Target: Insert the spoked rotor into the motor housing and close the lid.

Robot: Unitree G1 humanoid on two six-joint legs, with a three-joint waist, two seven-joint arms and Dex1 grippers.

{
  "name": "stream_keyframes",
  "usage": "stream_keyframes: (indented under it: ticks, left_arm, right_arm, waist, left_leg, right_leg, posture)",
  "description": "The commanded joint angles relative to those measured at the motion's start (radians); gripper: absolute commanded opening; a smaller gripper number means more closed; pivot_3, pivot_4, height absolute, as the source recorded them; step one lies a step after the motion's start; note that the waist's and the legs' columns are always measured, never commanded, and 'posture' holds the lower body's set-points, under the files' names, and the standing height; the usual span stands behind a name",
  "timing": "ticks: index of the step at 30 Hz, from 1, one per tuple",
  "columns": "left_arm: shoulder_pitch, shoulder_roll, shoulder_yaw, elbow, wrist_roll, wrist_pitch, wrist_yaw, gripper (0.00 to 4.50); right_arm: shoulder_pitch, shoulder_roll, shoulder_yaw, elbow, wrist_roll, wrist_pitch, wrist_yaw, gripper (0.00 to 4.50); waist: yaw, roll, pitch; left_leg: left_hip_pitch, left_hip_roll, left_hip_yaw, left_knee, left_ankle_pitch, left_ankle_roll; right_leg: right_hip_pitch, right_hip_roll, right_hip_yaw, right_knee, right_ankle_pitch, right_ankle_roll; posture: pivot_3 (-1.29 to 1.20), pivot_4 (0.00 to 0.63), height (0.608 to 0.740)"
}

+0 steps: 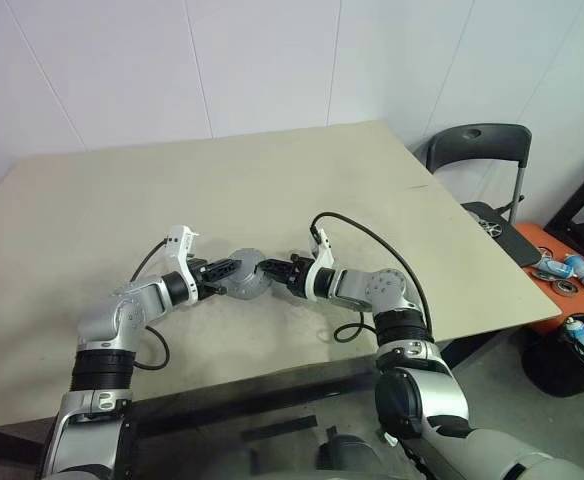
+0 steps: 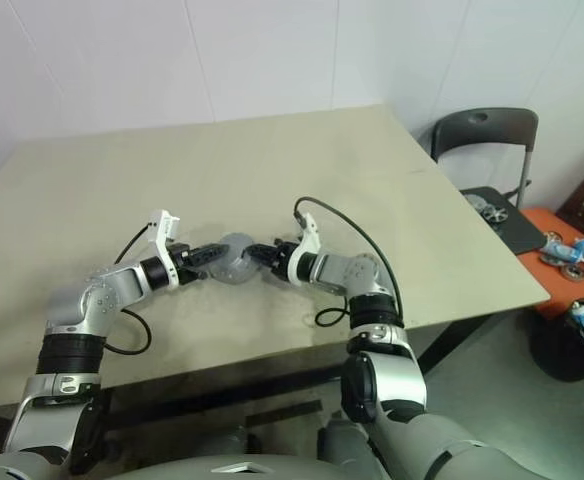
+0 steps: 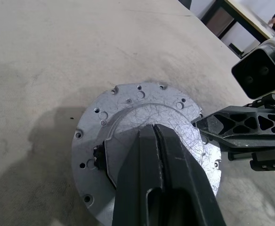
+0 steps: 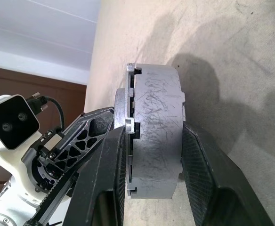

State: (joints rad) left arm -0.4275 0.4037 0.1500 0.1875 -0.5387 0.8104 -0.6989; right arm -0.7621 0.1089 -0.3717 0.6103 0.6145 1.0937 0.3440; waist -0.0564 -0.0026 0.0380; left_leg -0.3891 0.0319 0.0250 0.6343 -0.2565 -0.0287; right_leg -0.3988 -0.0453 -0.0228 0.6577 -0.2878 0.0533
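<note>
The right claw [image 4: 149, 188] grips the motor housing [image 4: 157, 141] across its thickness: one finger lies on the lid [image 3: 142, 122] side, the other on the opposite flat face, with the scratched silver wall between them. This grip appears intended to press lid and housing together, or to steady the assembly. The left claw [image 3: 160, 155] is closed, its two fingers pressed together, and its tip rests on the flat grey face of the lid near the centre. It holds nothing; the contact reads as a push that seats the lid.

In the head views the assembly sits between the two claws, just above the desk [image 1: 272, 170], well back from the front edge. The right wrist view shows a narrow seam at the notched lid rim, so closure is judged nearly complete but not confirmed. The spoked rotor is presumably enclosed; this cannot be verified.
</note>
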Motion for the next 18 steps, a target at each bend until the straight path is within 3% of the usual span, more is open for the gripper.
stream_keyframes:
  ticks: [1,5,11,18]
  left_arm:
    - [-0.014,0.013,-0.004,-0.018,-0.007,0.019,-0.005,0.00]
    - [-0.022,0.020,0.049,-0.067,-0.054,0.050,0.006,0.00]
    - [-0.142,-0.017,0.387,-0.152,-0.409,0.212,0.184,0.00]
    - [-0.074,-0.014,0.471,-0.146,-0.523,0.277,0.295,0.00]
  right_arm:
    - [-0.033,0.020,-0.019,0.005,0.034,-0.030,-0.011,1.29]
    - [-0.048,0.019,-0.055,0.014,0.074,-0.034,-0.003,1.29]
    - [-0.040,0.026,-0.114,-0.044,0.191,0.019,0.039,1.29]
    - [-0.032,0.045,-0.137,-0.107,0.282,0.044,0.023,1.29]
  waist:
    - [0.000,0.000,0.000]
    - [0.000,0.000,0.000]
    - [0.003,-0.005,0.004]
    - [0.004,-0.005,0.004]
  left_leg:
    - [0.000,0.000,0.000,0.000,0.000,0.000]
    - [0.000,0.000,0.000,0.001,0.000,0.000]
    - [-0.007,0.001,0.000,0.005,0.000,0.000]
    - [-0.005,0.000,0.001,0.005,0.000,0.000]
  right_leg:
    - [0.000,0.000,0.000,0.000,0.000,0.000]
    - [0.000,0.000,0.000,0.001,0.000,0.000]
    - [-0.006,-0.001,0.000,0.005,0.000,0.000]
    - [-0.006,-0.001,0.002,0.006,0.000,0.000]
  posture:
    - [0.00,0.000,0.740]
    - [0.00,0.000,0.740]
    - [0.00,0.000,0.740]
    - [0.00,0.000,0.740]
